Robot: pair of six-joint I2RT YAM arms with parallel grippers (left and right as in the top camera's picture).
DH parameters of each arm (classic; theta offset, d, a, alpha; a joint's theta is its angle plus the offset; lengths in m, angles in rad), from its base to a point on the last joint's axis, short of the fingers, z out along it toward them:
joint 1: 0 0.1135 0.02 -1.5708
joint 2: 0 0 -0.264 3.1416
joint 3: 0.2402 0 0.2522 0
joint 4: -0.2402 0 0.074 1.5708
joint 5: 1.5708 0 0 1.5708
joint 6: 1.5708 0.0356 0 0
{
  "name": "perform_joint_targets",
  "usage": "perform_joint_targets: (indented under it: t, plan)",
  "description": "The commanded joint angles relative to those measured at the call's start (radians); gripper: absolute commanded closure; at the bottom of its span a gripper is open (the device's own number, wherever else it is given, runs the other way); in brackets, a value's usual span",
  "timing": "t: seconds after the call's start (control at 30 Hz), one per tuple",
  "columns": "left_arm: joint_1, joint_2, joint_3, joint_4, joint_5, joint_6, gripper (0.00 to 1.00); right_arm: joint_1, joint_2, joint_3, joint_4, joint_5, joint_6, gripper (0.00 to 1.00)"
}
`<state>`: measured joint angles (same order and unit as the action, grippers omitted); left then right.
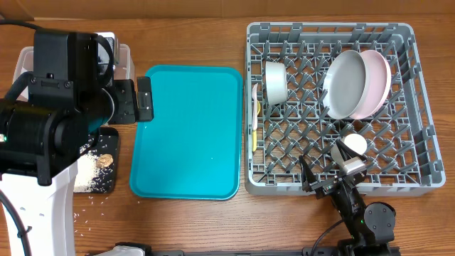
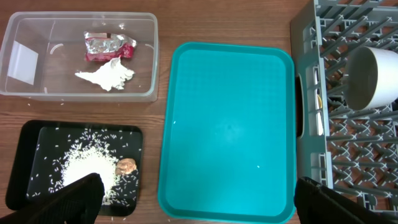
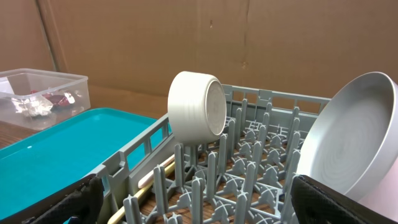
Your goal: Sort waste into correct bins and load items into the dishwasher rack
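Note:
In the left wrist view the clear tub (image 2: 25, 93) holds the red-and-silver foil wrapper (image 2: 109, 46) and the white napkin (image 2: 106, 78). The black tray (image 2: 28, 155) holds rice grains (image 2: 81, 169) and the brown scrap (image 2: 126, 166). My left gripper (image 2: 199, 208) is open and empty, high above the teal tray's left edge. The dishwasher rack (image 1: 419, 107) holds the bowl (image 1: 275, 82), grey plate (image 1: 345, 84), pinkish plate (image 1: 380, 82), yellow utensil (image 1: 254, 121) and white cup (image 1: 353, 146). My right gripper (image 3: 199, 208) is open and empty at the rack's front edge (image 1: 330, 178).
The teal tray (image 1: 188, 131) lies between the bins and the rack, bare but for a grain or two. A few rice grains lie on the wood below the black tray (image 1: 96, 210). My left arm (image 1: 50, 121) covers most of the tub from above.

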<state>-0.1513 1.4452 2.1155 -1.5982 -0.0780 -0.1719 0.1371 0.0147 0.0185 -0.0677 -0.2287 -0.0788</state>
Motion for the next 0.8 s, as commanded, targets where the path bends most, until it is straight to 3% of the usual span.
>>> perform_joint_targets:
  t: [0.0,0.23,0.3,0.4,0.47,0.53,0.77]
  plan:
    - [-0.006,0.006,0.002,0.002,0.009,0.022,0.0,-0.005,-0.012,-0.011,0.01,0.006,-0.001,0.0]
    - [-0.006,0.005,0.002,0.001,0.008,0.025,0.0,-0.005,-0.012,-0.011,0.01,0.006,0.0,0.0]
    - [-0.006,-0.007,0.002,-0.021,-0.07,0.103,0.0,-0.005,-0.012,-0.011,0.01,0.006,-0.001,0.0]
    - [-0.006,-0.062,-0.018,0.024,-0.118,0.118,0.0,-0.005,-0.012,-0.011,0.01,0.006,0.0,0.0]
    - [-0.006,-0.126,-0.078,0.151,-0.119,0.137,0.0,-0.005,-0.012,-0.011,0.01,0.006,-0.001,0.0]
    - [-0.006,-0.259,-0.271,0.388,-0.112,0.15,0.0,-0.005,-0.012,-0.011,0.011,0.006,0.0,0.0]
    - [-0.005,-0.691,-0.928,0.855,-0.113,0.177,0.0,-0.005,-0.012,-0.011,0.01,0.006,0.0,0.0]
